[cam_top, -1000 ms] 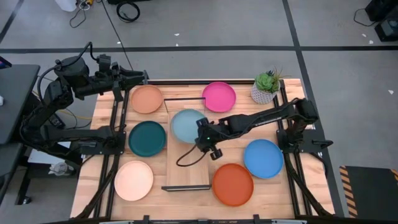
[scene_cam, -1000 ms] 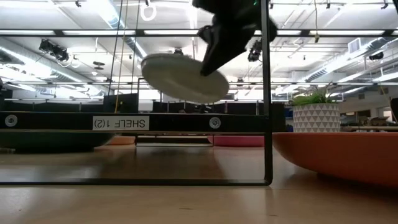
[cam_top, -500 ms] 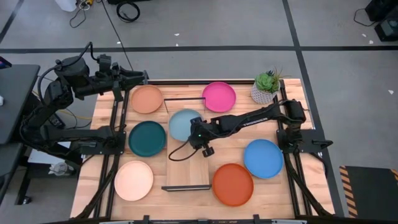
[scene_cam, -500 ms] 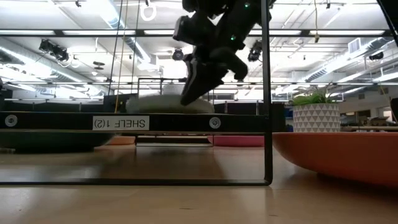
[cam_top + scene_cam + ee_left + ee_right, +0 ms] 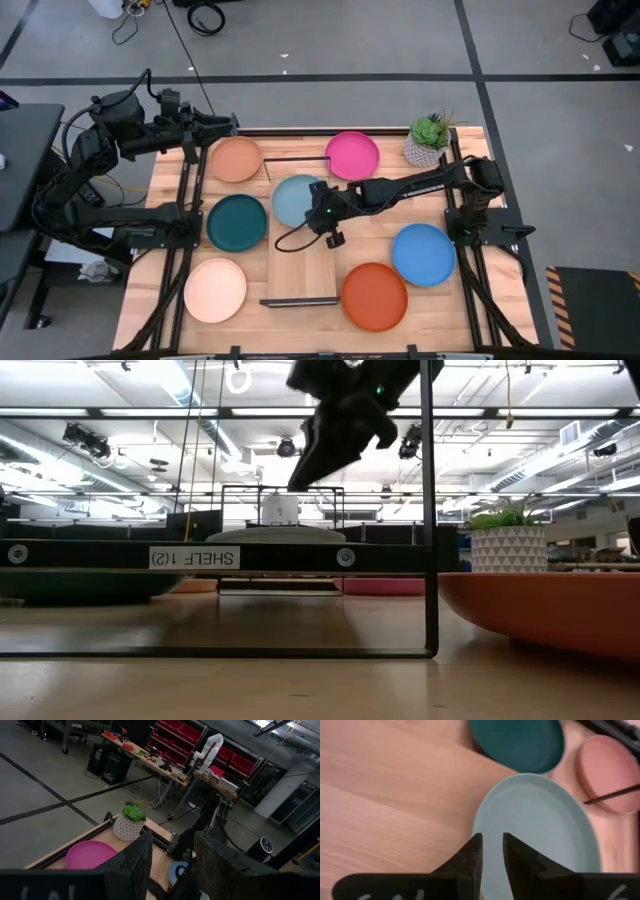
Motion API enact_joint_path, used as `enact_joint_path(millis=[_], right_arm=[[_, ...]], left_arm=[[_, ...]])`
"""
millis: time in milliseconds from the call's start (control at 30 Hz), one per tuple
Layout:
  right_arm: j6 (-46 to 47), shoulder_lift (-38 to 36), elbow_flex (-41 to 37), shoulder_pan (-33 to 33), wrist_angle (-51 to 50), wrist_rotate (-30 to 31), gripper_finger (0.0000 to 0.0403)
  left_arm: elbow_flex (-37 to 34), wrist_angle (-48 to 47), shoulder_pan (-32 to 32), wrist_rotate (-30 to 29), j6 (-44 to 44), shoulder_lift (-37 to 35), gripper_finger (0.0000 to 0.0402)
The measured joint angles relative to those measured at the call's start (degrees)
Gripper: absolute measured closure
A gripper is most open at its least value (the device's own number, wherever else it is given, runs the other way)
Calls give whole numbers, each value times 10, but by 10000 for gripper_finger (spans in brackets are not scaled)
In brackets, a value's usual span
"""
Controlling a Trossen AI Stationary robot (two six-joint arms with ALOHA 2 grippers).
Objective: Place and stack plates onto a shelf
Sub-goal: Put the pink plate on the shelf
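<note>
The light blue plate point(image 5: 298, 198) lies flat by its underside on the far end of the light-wood shelf point(image 5: 300, 272); the low view shows it on the board point(image 5: 275, 534). My right gripper point(image 5: 318, 208) is open and hangs just above the plate's near right rim, clear of it point(image 5: 302, 478), point(image 5: 492, 851). Around the shelf on the tabletop lie the magenta point(image 5: 352, 155), terracotta point(image 5: 236, 159), dark teal point(image 5: 237, 222), pale peach point(image 5: 215, 290), red-orange point(image 5: 374, 296) and bright blue point(image 5: 423, 254) plates. No grey plate shows. My left gripper point(image 5: 228, 124) waits, open, at the table's far left corner point(image 5: 172, 862).
A potted succulent point(image 5: 428, 140) stands at the far right corner. The shelf's thin black frame point(image 5: 430, 510) rises beside my right arm. A black cable loops over the middle of the board point(image 5: 290, 240). The near half of the board is bare wood.
My right gripper brought the light blue plate, tilted, down toward the table's left and far side onto the shelf's far end. The plate now lies flat on the board. The gripper has let go and risen clear above its rim.
</note>
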Motion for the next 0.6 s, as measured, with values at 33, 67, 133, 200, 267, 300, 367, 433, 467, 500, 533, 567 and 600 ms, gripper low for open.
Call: enact_joint_path(millis=[33,67,133,200,267,300,367,433,467,500,533,567,600], right_arm=[[7,-3,0,0,-4,15,320],[12,-4,0,-2,-12,30,320],[14,-3,0,-8,-41,42,320],[16,2,0,-13,-57,43,320],[29,3,-3,-18,-67,45,320],[38,3,-6,-20,-65,44,321],[52,4,-17,-26,-55,41,322],[54,4,-35,-30,-51,41,323],[54,5,-47,-32,-41,41,323],[54,5,-57,-34,-33,41,323],[54,5,-65,-36,-26,41,323],[52,5,-71,-37,-19,41,323],[46,5,-73,-38,-10,41,323]], left_arm=[[0,0,0,0,0,0,246],[0,0,0,0,0,0,246],[0,0,0,0,1,0,246],[0,0,0,0,1,0,246],[0,0,0,0,1,0,246],[0,0,0,0,1,0,246],[0,0,0,0,1,0,246],[0,0,0,0,1,0,246],[0,0,0,0,1,0,246],[0,0,0,0,1,0,246],[0,0,0,0,0,0,246],[0,0,0,0,1,0,246],[0,0,0,0,0,0,246]])
